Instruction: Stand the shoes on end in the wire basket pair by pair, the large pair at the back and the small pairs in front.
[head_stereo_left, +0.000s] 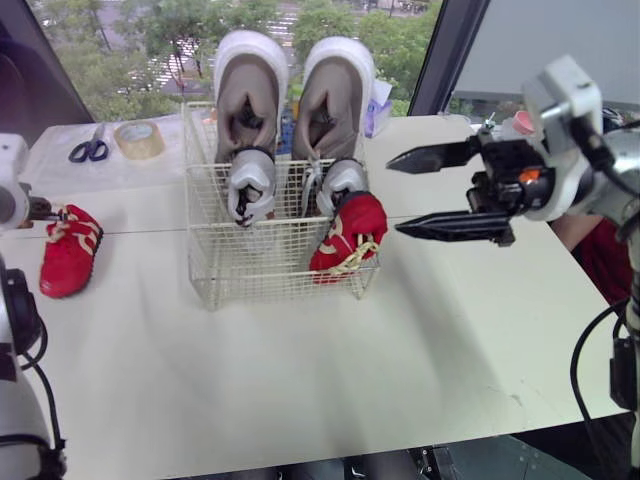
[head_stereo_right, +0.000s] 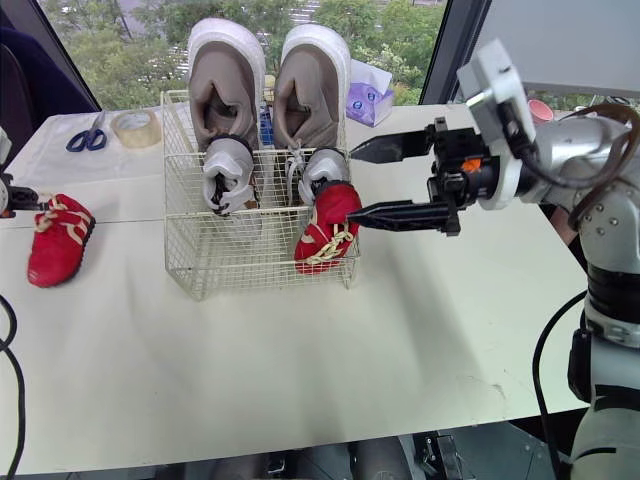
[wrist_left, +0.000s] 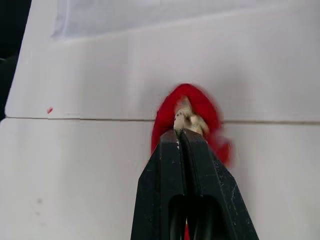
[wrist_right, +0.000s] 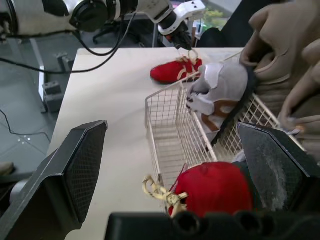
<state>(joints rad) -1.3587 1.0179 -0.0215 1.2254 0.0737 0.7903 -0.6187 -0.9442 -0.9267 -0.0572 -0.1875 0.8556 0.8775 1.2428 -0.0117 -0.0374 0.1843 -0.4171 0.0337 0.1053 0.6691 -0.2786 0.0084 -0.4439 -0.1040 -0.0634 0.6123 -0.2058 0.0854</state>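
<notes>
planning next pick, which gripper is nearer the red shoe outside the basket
Left. The left gripper is shut on the red shoe, at its laces; right gripper is open beyond the wire basket.

White-and-silver right arm (head_stereo_right: 560, 150), orange wrist accent (head_stereo_right: 470, 165), black tapered pincer fingers (head_stereo_right: 400, 213), black cables (head_stereo_right: 537, 345)

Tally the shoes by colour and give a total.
Beige shoes: 2
Silver shoes: 2
Red shoes: 2, one in the basket, one on the table
Total: 6
</notes>
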